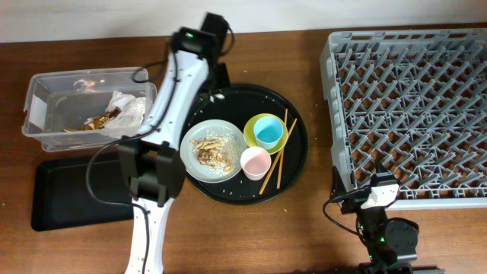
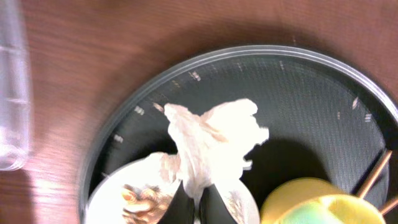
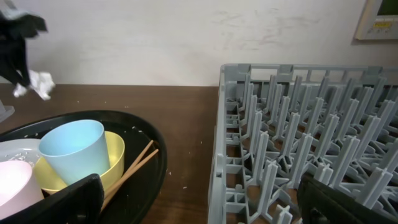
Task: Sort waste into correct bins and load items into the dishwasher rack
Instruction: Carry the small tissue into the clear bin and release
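My left gripper (image 2: 200,204) is shut on a crumpled white tissue (image 2: 211,144) and holds it over the upper left rim of the round black tray (image 1: 215,94). The pale grey plate (image 1: 199,160) carries food scraps (image 1: 211,149). The light blue cup (image 1: 268,132) stands in the yellow-green bowl (image 1: 254,124). The pink cup (image 1: 256,162) and two chopsticks (image 1: 275,163) lie beside them. The clear tub (image 1: 47,114) holds tissue and a wrapper (image 1: 99,120). My right gripper (image 3: 205,205) is open and empty beside the dishwasher rack (image 1: 411,114).
The shallow black tray (image 1: 61,194) lies in front of the tub at the left. The round black tray (image 1: 293,164) holds the dishes in the middle. The rack's corner (image 3: 227,155) is close to my right gripper. Crumbs dot the wooden table.
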Controlling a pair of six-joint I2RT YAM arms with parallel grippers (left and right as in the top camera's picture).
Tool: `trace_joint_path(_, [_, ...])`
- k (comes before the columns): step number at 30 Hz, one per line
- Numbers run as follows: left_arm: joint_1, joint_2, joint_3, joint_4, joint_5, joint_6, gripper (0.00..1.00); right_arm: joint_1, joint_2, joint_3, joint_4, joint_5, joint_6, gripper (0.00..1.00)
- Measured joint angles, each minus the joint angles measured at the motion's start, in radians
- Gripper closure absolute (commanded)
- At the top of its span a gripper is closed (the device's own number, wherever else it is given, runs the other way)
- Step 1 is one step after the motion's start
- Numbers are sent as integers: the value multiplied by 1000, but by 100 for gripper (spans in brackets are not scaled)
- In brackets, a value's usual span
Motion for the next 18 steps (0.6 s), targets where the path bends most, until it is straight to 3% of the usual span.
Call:
trace_joint_path(4, [171, 2, 190, -121, -29, 0, 99, 0, 0, 0, 0, 0, 0, 2])
trace_joint_path(8, [410, 2, 197, -173, -27, -1, 92, 0, 0, 0, 0, 0, 0, 2])
trace_joint_path(9, [466, 2, 198, -198, -24, -7, 70, 0, 0, 0, 0, 0, -1, 2])
trace_joint_path(10, [508, 2, 198, -217, -21, -16, 1, 0, 0, 0, 0, 0, 0, 2])
trace_joint_path(15, [585, 2, 198, -270, -4, -5, 1, 0, 0, 0, 0, 0, 0, 2])
trace_joint_path(18, [589, 2, 198, -271, 167, 128, 1, 0, 0, 0, 0, 0, -1, 2])
